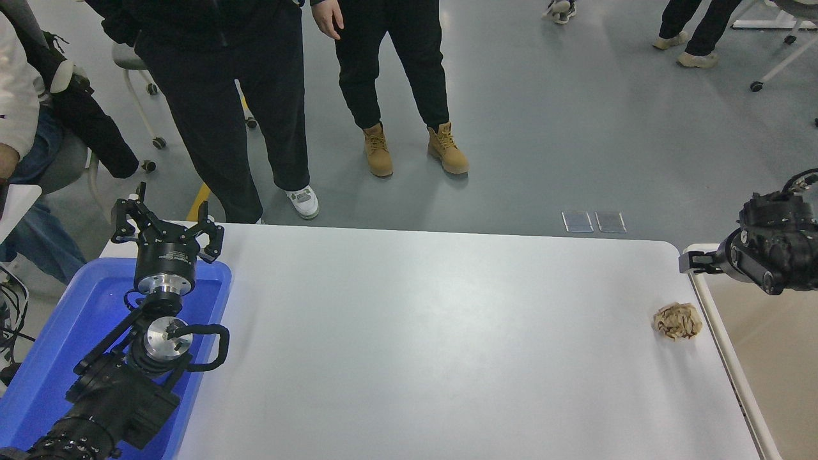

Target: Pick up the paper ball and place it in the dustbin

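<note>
Tan paper ball (677,321) lies unobstructed beside dustbin (722,332); right gripper (693,262) spread unclear.

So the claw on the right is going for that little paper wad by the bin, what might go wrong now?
1. The paper ball is small and light; a slightly off approach by the right claw may nudge it away rather than grip it.
2. The ball lies close to the dustbin rim, and the claw hangs right over that rim, so it might bump the rim coming down.
3. The ball sits near the table's right edge; a push could send it off.
</note>
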You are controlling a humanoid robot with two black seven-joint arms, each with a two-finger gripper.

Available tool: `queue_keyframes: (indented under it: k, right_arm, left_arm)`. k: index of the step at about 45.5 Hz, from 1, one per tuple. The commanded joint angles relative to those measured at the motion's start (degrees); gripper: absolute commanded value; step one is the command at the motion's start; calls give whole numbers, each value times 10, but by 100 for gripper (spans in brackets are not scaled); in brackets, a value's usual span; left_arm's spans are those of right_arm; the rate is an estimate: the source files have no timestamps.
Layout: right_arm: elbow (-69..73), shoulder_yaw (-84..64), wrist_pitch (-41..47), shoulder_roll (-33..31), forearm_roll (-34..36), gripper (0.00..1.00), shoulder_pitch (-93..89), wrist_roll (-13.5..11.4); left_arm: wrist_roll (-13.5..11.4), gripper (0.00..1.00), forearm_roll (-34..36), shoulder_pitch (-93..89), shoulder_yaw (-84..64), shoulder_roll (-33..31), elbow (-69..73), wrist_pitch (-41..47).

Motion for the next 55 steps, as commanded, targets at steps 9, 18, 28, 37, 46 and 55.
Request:
queue_keyframes:
  k: [9,18,28,37,46,55]
  right_arm:
    - [2,19,-17,10,0,100,-31,9]
    - [3,19,-17,16,0,100,-38,19]
    - [3,19,-17,20,0,100,-40,19]
    - [7,21,-17,21,0,100,-43,20]
    - [7,21,-16,21,0,100,-51,24]
    - [7,21,-17,22,0,100,-61,25]
  left_arm:
    - [0,99,0,-1,0,0,0,0]
    - [0,99,0,-1,0,0,0,0]
    - [0,99,0,-1,0,0,0,0]
    - [0,99,0,0,0,0,0,0]
    - [0,99,0,0,0,0,0,0]
    - [0,99,0,-1,0,0,0,0]
